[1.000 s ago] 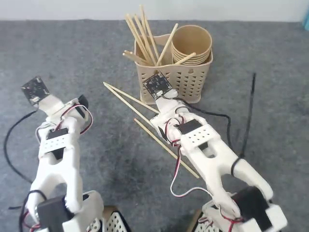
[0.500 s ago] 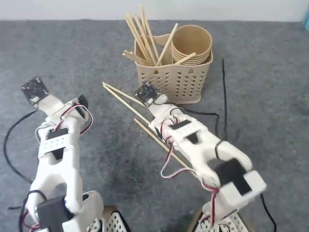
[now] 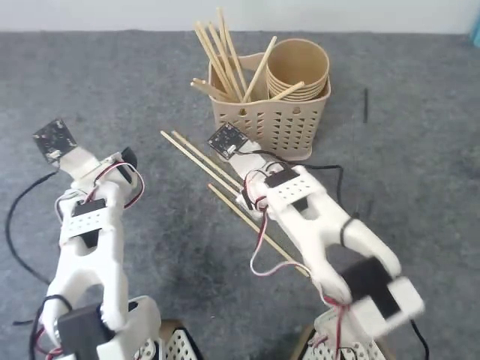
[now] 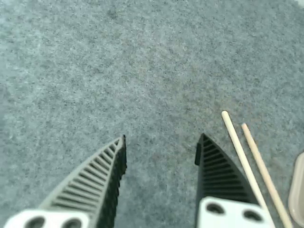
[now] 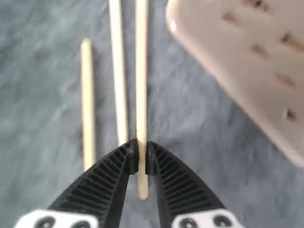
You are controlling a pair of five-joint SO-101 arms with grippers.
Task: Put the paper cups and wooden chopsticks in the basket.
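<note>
Seen from above, the paper cups [image 3: 298,69] sit stacked in the basket [image 3: 279,127] with some chopsticks [image 3: 221,56], and three loose sticks [image 3: 225,199] lie on the grey mat [image 3: 112,82]. The left gripper [image 4: 160,142] hangs partly open over the mat, near two of the loose sticks. The right gripper [image 5: 141,153] pinches one stick [image 5: 141,71] tight, close to the basket.

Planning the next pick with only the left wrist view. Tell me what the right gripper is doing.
Observer: The right gripper is shut on one chopstick, close beside the basket.
Operator: Count the chopsticks outside the basket.
Observer: Three: the gripped one, a second chopstick next to it, and a third chopstick set apart.
Operator: Report the cups.
Observer: The paper cups stand stacked in the basket, next to standing chopsticks.
</note>
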